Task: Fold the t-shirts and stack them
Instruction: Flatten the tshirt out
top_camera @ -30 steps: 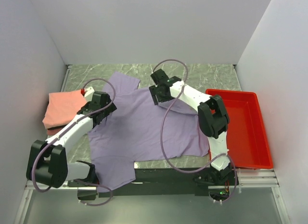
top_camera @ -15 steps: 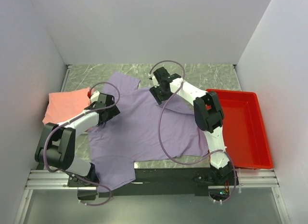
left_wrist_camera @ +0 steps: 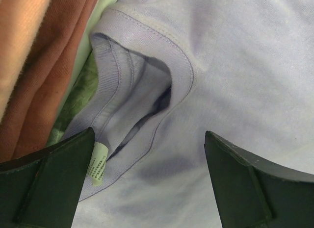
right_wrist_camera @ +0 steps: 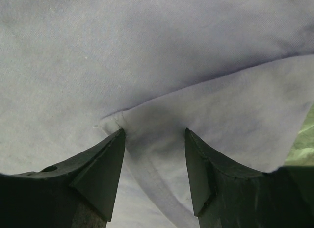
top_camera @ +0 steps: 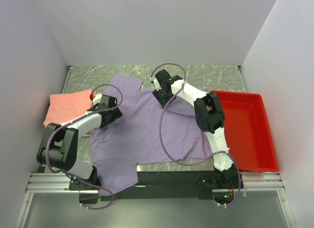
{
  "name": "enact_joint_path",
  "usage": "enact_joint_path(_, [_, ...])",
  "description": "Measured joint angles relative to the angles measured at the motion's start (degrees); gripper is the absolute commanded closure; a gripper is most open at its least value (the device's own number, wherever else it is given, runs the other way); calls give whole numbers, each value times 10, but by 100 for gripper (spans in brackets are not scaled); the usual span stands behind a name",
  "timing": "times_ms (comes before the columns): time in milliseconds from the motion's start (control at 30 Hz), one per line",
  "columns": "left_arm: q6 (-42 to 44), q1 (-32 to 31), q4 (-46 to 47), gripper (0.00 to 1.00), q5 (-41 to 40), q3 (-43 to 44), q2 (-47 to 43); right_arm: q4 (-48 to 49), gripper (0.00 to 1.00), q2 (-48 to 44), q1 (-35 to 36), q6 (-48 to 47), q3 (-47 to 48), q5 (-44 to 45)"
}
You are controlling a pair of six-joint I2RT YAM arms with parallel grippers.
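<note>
The lavender shirt (top_camera: 147, 125) is spread open across the middle of the surface (top_camera: 211, 76), with one sleeve hanging over the near edge. At its left, a salmon-pink shirt (top_camera: 66, 105) lies folded on a darker red one (left_wrist_camera: 54, 56).

The left gripper (left_wrist_camera: 147, 139) is held wide apart low over the collar (left_wrist_camera: 142, 90), with nothing between its fingers. The right gripper (right_wrist_camera: 154, 135) is parted more narrowly, set astride a lapped fold of cloth near the shirt's far edge. No cloth is seen pinched there.

The folding of the lavender shirt is judged to be at its start, with hold points being taken. For the next move, both grippers would need to be lowered and closed on the cloth. The held edges would then be lifted together and carried across evenly, so that no wrinkle is dragged in.
</note>
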Motion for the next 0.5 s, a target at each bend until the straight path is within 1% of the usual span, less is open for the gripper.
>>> enact_joint_path(333, [0, 0, 0, 1, 0, 0, 2, 9, 41, -7, 7, -4, -13, 2])
enact_joint_path(500, [0, 0, 0, 1, -1, 0, 2, 10, 41, -10, 8, 30, -14, 6])
